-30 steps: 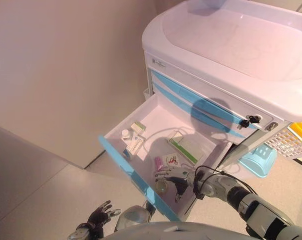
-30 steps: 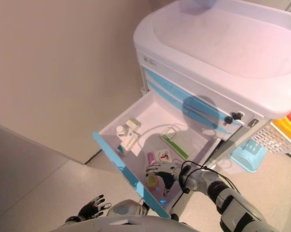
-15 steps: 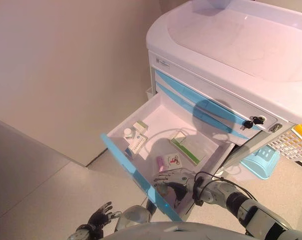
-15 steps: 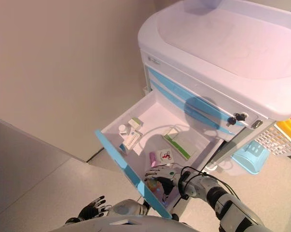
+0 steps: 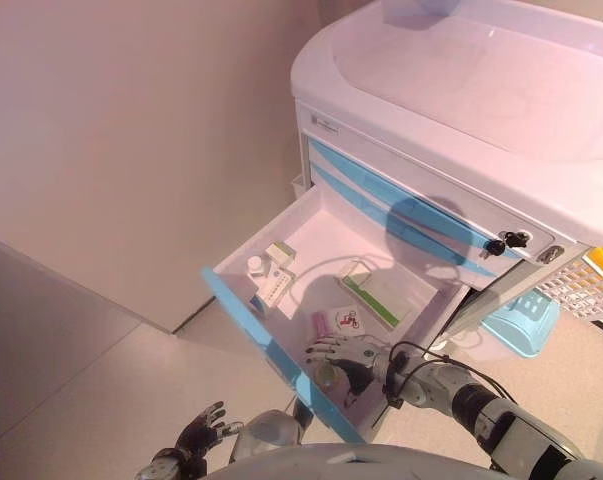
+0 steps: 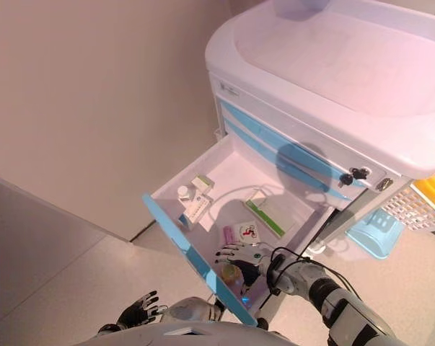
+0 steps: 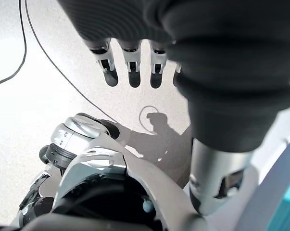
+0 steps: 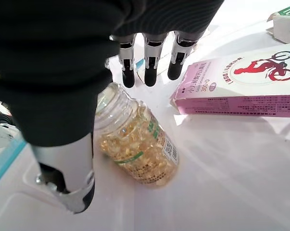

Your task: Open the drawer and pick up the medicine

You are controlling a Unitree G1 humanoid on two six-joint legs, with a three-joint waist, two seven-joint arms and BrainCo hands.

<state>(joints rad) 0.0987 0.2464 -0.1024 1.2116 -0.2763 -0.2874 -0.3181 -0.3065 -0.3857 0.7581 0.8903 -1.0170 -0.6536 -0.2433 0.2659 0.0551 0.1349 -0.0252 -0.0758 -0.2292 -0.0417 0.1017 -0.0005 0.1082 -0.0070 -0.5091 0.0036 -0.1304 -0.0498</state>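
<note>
The drawer [image 5: 281, 250] of the cart [image 5: 461, 90] is pulled fully out, so the first part of the task appears done and the contents are laid bare for picking. The right hand [image 6: 242, 257] is reached down into the near end of the drawer, just behind the blue front panel [image 5: 271, 355], because the medicine lies there. In the right wrist view the bottle [image 8: 135, 139], clear and filled with yellow capsules, is seen standing upright on the drawer floor, directly below the palm. The fingers [image 8: 149, 62] are held fairly straight and spread above it, with the thumb [image 8: 70, 178] set on the opposite side; nothing is clasped yet, so the hand is judged to be posed over the bottle ahead of a grasp. A pink and white box [image 8: 241, 86] lies just beside the bottle, close enough that the fingers could catch it as they curl. Further back in the drawer a green and white box [image 5: 376, 295] and a few small packs [image 5: 269, 275] are kept, well apart from the hand. The left hand [image 5: 199, 436] is held low beside the body over the floor, fingers relaxed and empty, since it is not needed here.
</note>
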